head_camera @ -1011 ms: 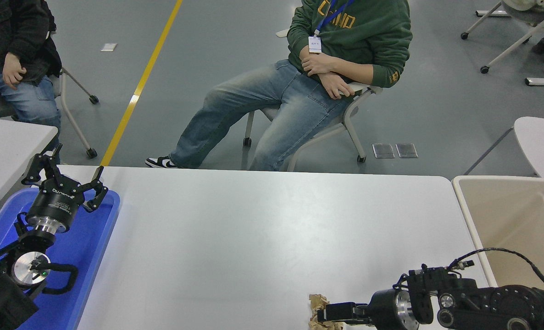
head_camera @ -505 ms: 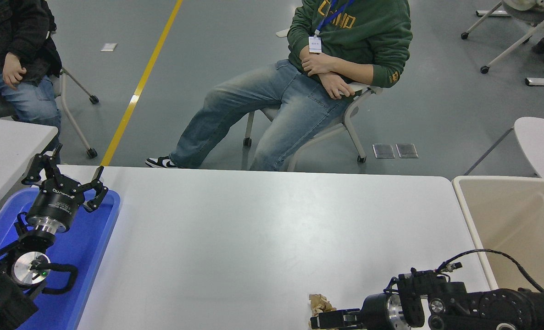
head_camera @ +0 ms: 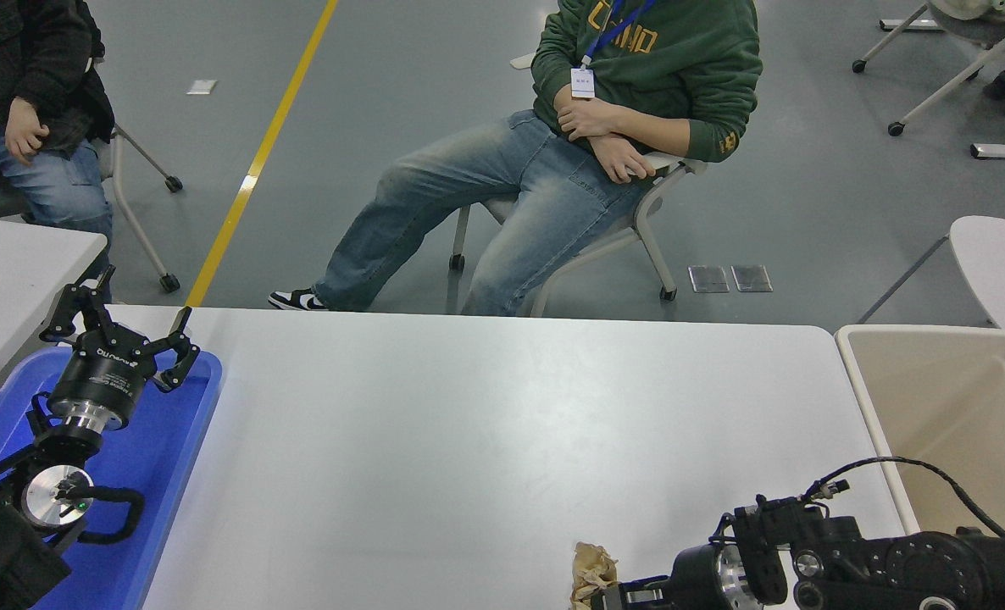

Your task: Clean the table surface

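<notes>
Reaching in from the lower right with the right gripper [head_camera: 613, 591], low over the near edge of the table surface [head_camera: 485, 424] and right up against a crumpled wad of brown paper [head_camera: 592, 566]. Cannot tell whether clamped on the wad or apart from it: cut off by the bottom of the view, with only the wrist and its looping cable plainly in sight.

Looks like the pick-up step of clearing away the one bit of rubbish in view. Judging by the layout, calls next for a sure hold on the wad, a lift clear of the tabletop, then a swing to the right and away from the robot, over the rim of the beige bin [head_camera: 871, 407] just beside the table's right end, and a release there. Needs care with the light, springy paper, likely to slip or be nudged off the near edge.

Further out, nothing else on the wide white tabletop apart from a blue tray [head_camera: 182, 440] at its left end. Parked above that tray, the left gripper [head_camera: 121, 320], spread wide and holding nothing. Beyond the far edge, two seated people on wheeled chairs, and part of a smaller white table [head_camera: 19, 254] at the left.
</notes>
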`<control>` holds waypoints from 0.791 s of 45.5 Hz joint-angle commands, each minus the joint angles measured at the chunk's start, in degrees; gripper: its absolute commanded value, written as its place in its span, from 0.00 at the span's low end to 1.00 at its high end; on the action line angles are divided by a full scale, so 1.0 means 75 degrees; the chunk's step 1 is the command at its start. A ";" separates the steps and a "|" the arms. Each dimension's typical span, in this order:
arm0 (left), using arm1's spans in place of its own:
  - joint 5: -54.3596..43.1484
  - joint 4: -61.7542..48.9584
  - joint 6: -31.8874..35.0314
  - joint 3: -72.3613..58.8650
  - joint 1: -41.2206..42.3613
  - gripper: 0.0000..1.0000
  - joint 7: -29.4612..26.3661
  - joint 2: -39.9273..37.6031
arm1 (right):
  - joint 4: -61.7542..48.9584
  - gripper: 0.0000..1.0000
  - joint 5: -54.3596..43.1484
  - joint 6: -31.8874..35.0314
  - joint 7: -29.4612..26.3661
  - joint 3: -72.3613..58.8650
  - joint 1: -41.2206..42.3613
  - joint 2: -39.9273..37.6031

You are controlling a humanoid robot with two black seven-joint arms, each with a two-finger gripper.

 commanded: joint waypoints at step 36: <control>0.0000 0.0000 0.0000 0.0000 0.0000 1.00 0.0000 0.0004 | 0.1701 0.00 0.0882 0.0801 0.0093 0.0410 0.1017 -0.2825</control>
